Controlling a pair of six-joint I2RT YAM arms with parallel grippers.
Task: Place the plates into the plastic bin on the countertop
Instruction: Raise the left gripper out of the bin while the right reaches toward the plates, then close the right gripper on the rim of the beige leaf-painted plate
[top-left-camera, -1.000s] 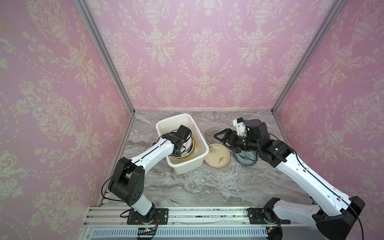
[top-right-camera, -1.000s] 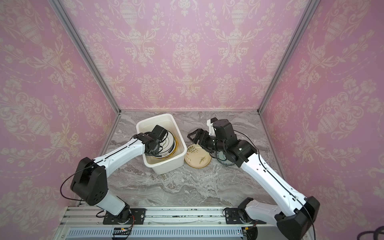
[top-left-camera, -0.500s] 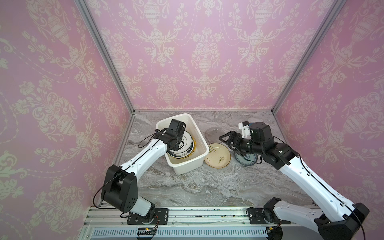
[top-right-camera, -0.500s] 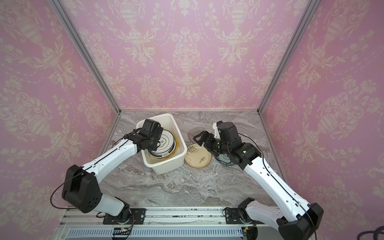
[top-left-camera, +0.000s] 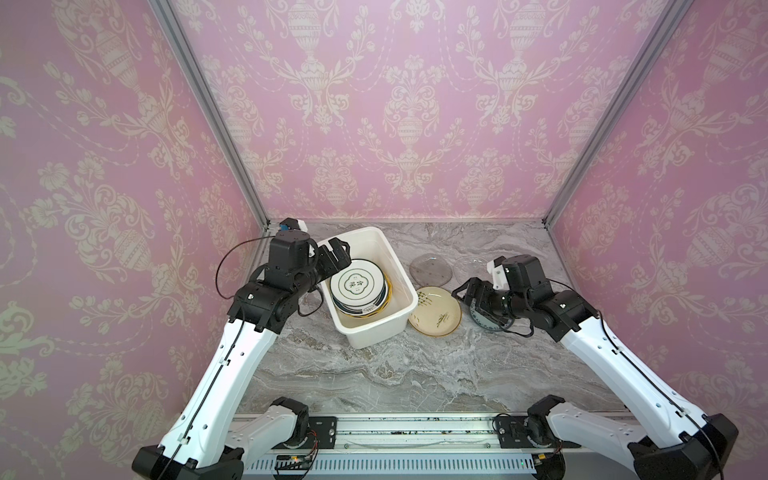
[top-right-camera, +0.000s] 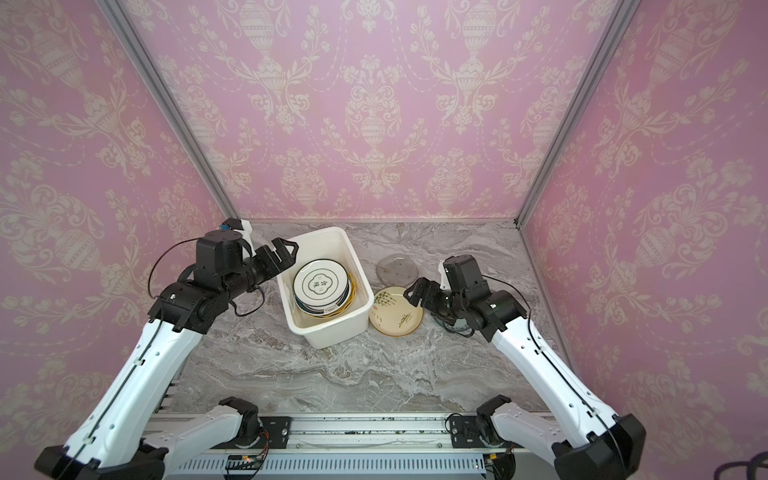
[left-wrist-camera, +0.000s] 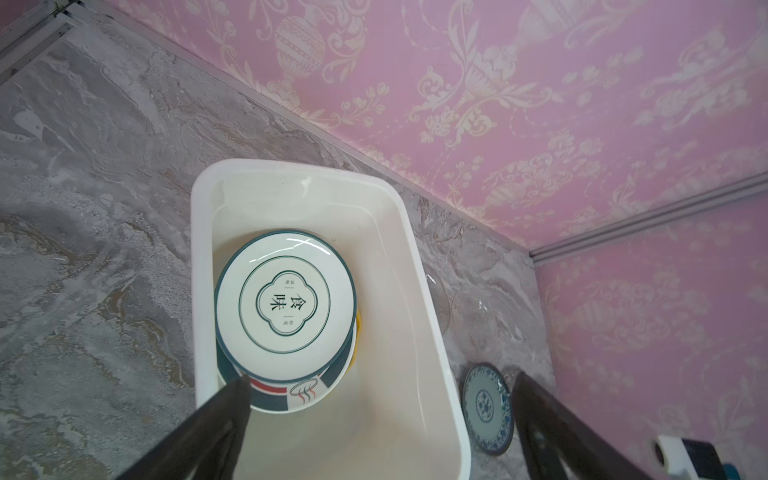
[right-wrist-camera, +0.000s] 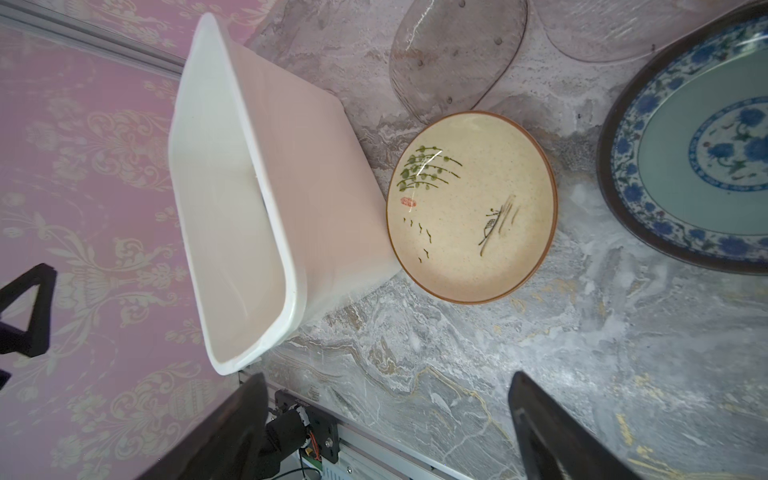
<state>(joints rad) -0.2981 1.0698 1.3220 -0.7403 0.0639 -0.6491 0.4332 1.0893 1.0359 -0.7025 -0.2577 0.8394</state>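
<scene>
Wide-open empty left gripper (top-left-camera: 338, 254) over far-left corner of plastic bin (top-left-camera: 376, 338), clear of stacked plates (top-left-camera: 358, 284) lying flat inside, probably just let go; wide-open empty right gripper (top-left-camera: 467, 297) near cream sprig plate (top-left-camera: 436, 311) on countertop (top-left-camera: 374, 374), likely next pick; blue-patterned plate (right-wrist-camera: 706, 166), grey glass plate (top-left-camera: 431, 270), clear glass plate (top-left-camera: 471, 264) also outside bin

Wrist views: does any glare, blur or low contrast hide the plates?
Left wrist view: a thin glare streak on the white, dark-rimmed round plate in the white plastic bin; lettering sharp. Right wrist view: a small glint on the cream round plate with green sprigs; the clear grey glass plate barely stands out from the grey marble countertop.
</scene>
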